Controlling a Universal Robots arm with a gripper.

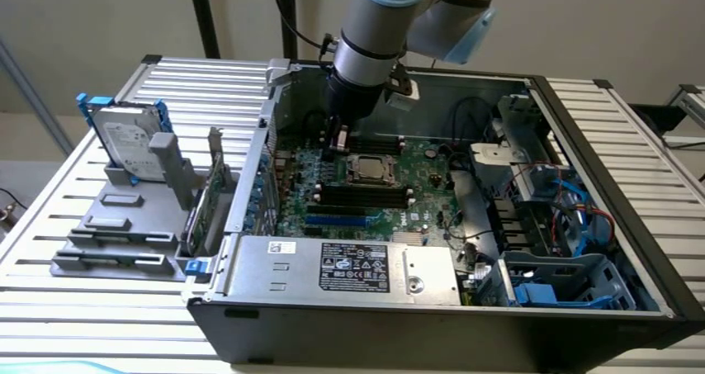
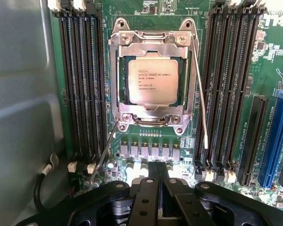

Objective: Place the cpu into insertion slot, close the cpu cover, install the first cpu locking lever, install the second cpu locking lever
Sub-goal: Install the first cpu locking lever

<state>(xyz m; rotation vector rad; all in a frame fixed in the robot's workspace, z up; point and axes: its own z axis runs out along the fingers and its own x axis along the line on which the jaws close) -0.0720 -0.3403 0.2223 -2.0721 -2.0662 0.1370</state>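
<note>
The small square silvery-faced cpu (image 2: 153, 81) lies inside the window of the square silvery metal cpu cover (image 2: 153, 44), which is down flat on the green motherboard (image 2: 151, 22). Thin wire locking levers (image 2: 201, 99) run along either side of that cover. The black tool (image 2: 157, 172), fingers pressed together and holding nothing, hangs just beside the cover.

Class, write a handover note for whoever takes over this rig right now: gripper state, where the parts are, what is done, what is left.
Gripper: shut, empty, over the green motherboard.
Small silvery square cpu: seated in the black square insertion slot.
Silvery metal cpu cover frame: down over the cpu.
Done: cpu placed, cover closed.
Left: both thin wire locking levers, which look unlatched.
</note>
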